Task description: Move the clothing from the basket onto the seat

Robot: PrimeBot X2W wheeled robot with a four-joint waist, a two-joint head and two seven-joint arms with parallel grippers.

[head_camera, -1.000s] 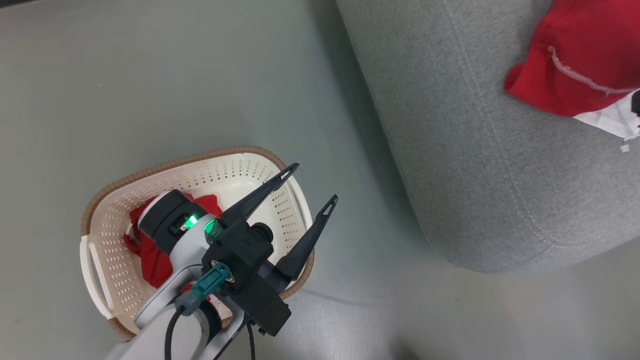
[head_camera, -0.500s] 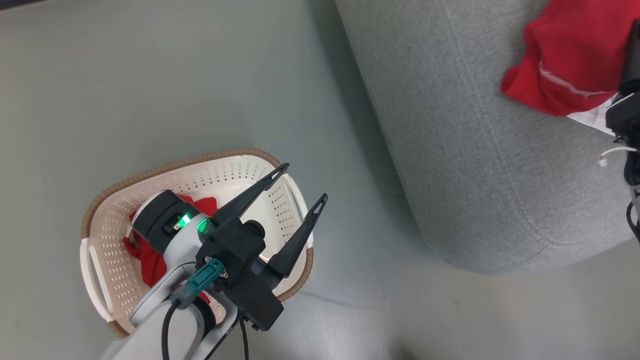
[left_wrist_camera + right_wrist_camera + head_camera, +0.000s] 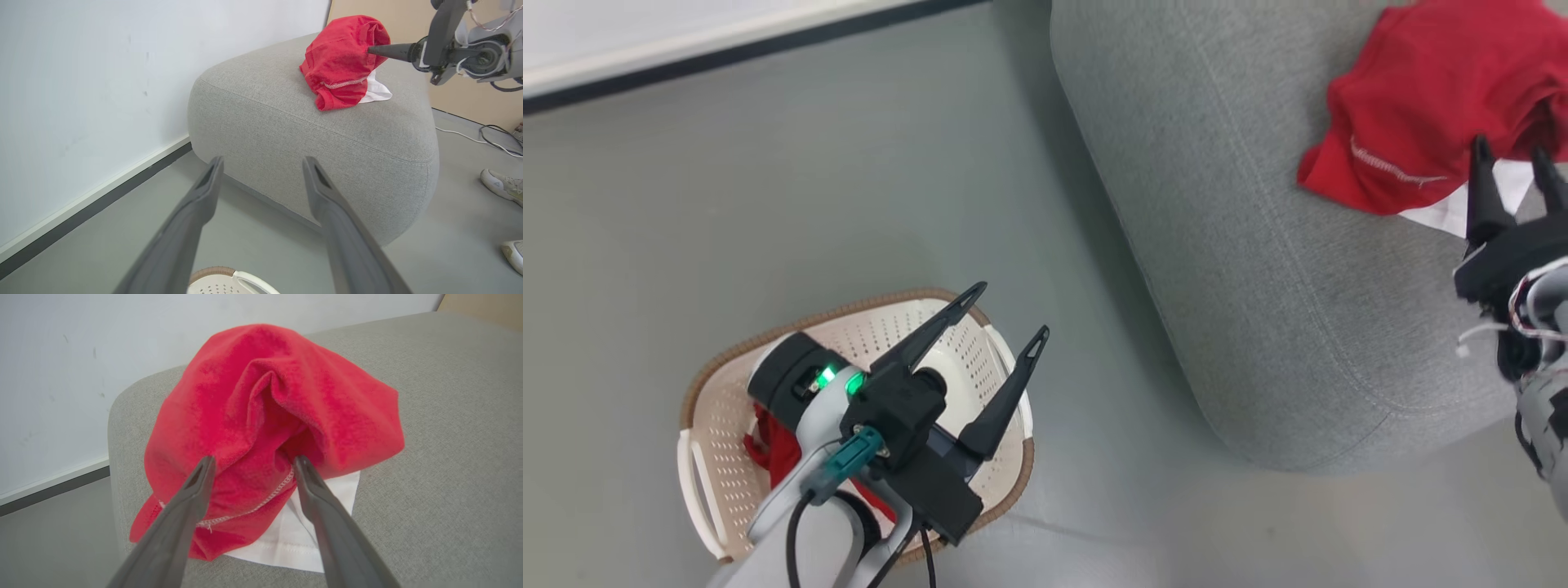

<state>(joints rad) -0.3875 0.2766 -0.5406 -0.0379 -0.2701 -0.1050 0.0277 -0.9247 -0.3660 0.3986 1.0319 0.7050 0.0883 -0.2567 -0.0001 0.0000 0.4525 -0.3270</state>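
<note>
One soft red white-trimmed garment (image 3: 1421,98) lies far right on the grey fabric seat (image 3: 1258,245), so we'd back our open-jawed right gripper (image 3: 1509,149) off its folds without snagging, then dip our open left gripper (image 3: 1011,309) into the near-left cream perforated basket (image 3: 890,335) for the other red garment (image 3: 776,457).

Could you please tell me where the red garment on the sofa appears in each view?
Head view: upper right, red garment on the sofa.
Left wrist view: top, right of centre.
Right wrist view: centre of the picture.
Shared landmark: white cloth poking out beneath it.
</note>
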